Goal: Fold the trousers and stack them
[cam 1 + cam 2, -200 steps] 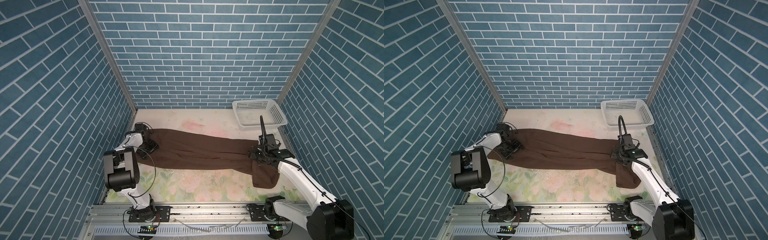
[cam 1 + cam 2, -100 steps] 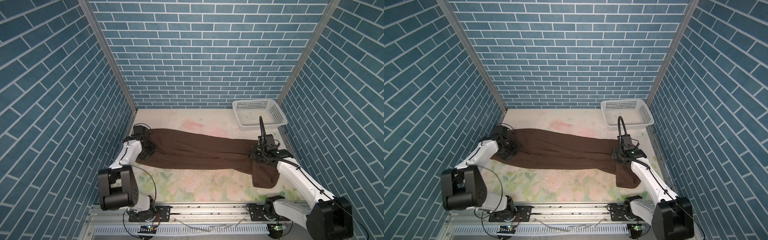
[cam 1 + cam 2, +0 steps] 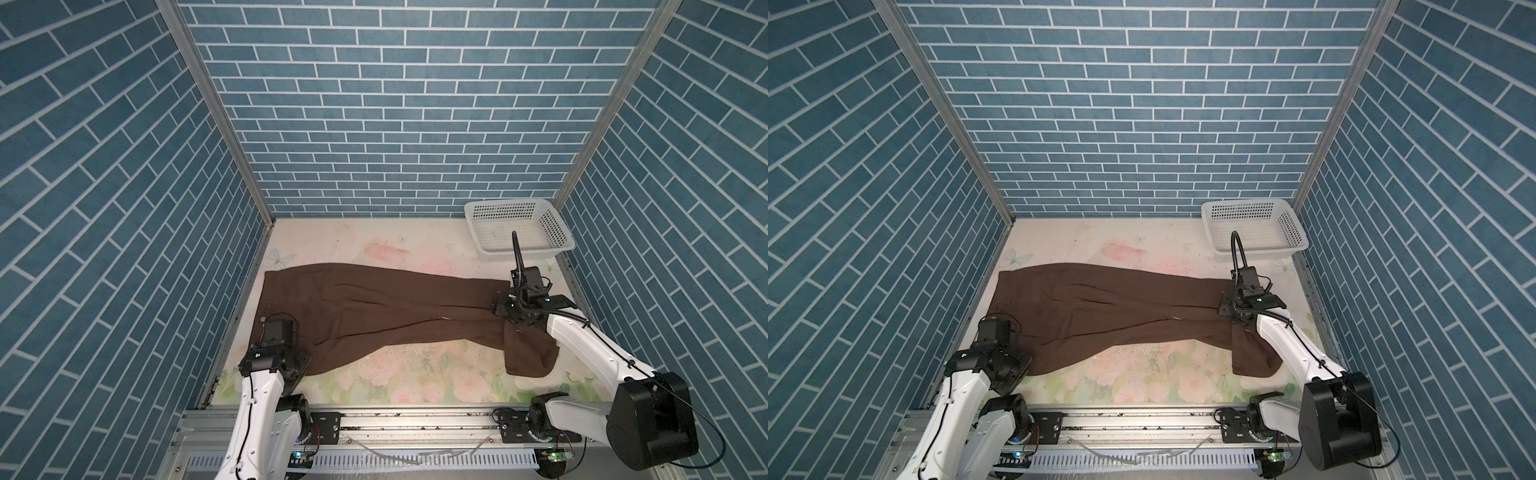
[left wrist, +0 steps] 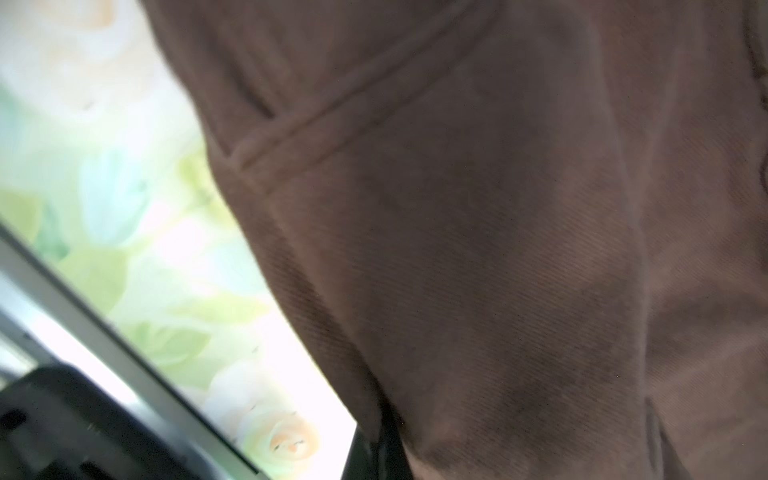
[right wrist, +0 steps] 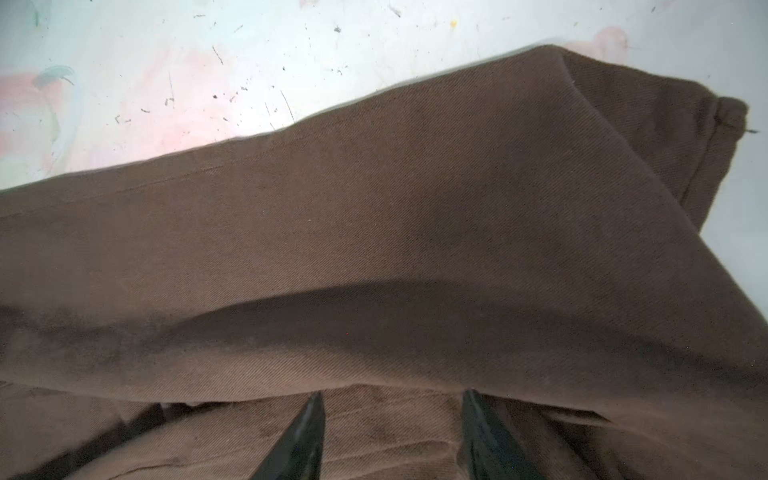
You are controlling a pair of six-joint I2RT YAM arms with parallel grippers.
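The dark brown trousers [image 3: 374, 307] [image 3: 1100, 307] lie spread across the floral table from left to right in both top views. My left gripper [image 3: 279, 337] [image 3: 995, 337] sits on their near left corner and is shut on the cloth. In the left wrist view one dark finger [image 4: 374, 455] shows under the draped trousers [image 4: 478, 249]. My right gripper [image 3: 505, 309] [image 3: 1227, 309] hovers over the leg ends at the right. Its jaws [image 5: 395, 415] stand open, tips above a fold of the trousers [image 5: 374, 228]. One leg end is folded toward the front edge.
A white perforated basket [image 3: 528, 254] [image 3: 1258, 257] stands at the back right corner. Blue brick walls close in the table [image 3: 415, 374] on three sides. A metal rail with both arm bases runs along the front edge.
My left gripper moved from the far left corner of the trousers toward the front and shut on the near left corner, which shifted frontward. The right arm stayed still.
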